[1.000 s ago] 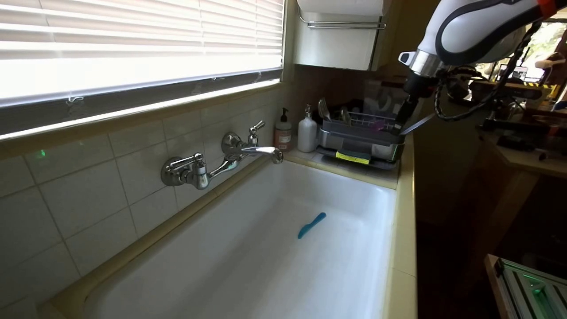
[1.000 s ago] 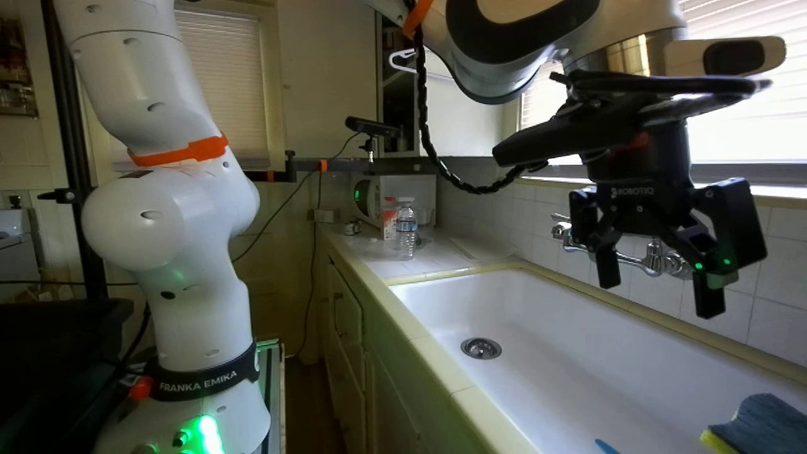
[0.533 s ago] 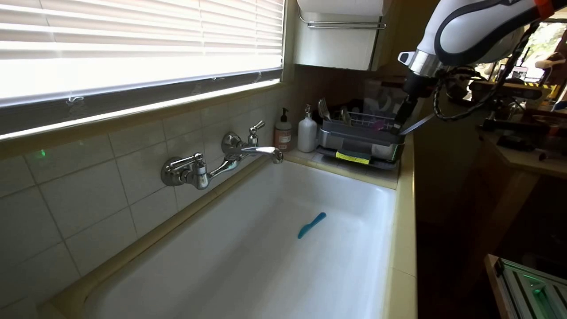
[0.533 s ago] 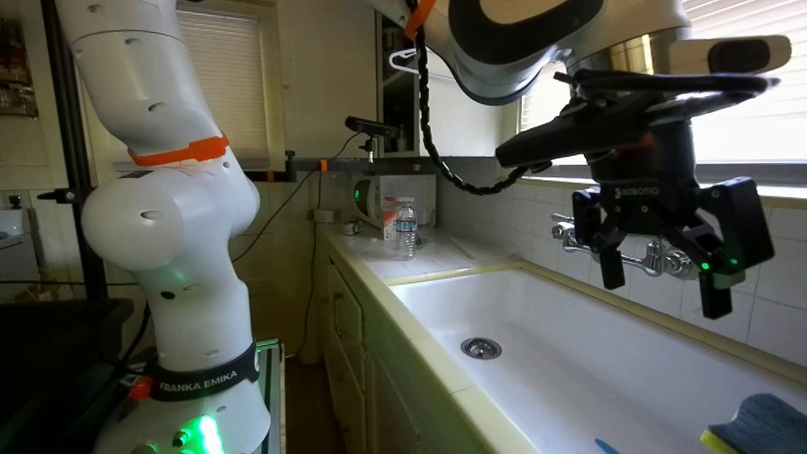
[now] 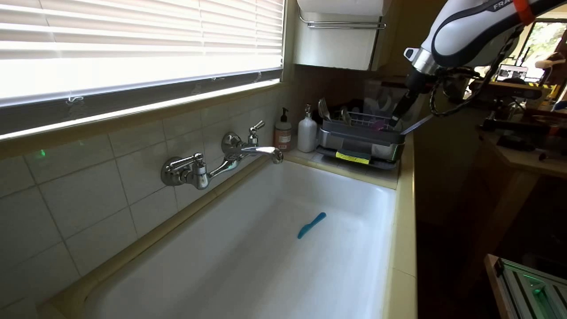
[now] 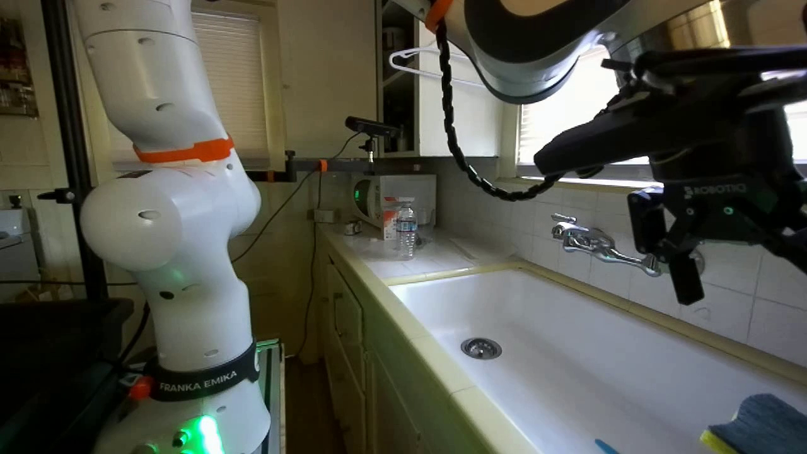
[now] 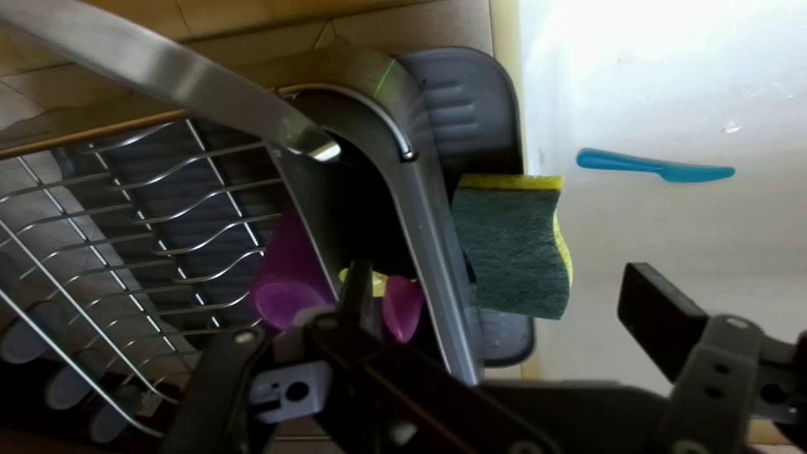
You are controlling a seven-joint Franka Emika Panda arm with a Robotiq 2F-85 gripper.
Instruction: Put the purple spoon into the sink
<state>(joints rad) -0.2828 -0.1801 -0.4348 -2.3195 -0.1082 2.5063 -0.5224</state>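
The purple spoon shows in the wrist view as a pink-purple bowl standing in the narrow dark compartment of the dish rack; its handle is hidden. My gripper is open and empty. In the wrist view one fingertip is over the compartment, just left of the spoon; the other is out over the sink. In an exterior view my gripper is at the rack's right end. In an exterior view one finger shows; the other is cut off. The white sink also shows in an exterior view.
The dish rack stands at the sink's end. A blue knife lies in the sink. A sponge hangs on the rack's front. A metal blade sticks up from the rack. A purple cup, two soap bottles and the faucet are near.
Over the last half second the arm has moved. My gripper has tilted and shifted right in an exterior view, partly out of frame. It has also risen slightly over the rack. It stays open.
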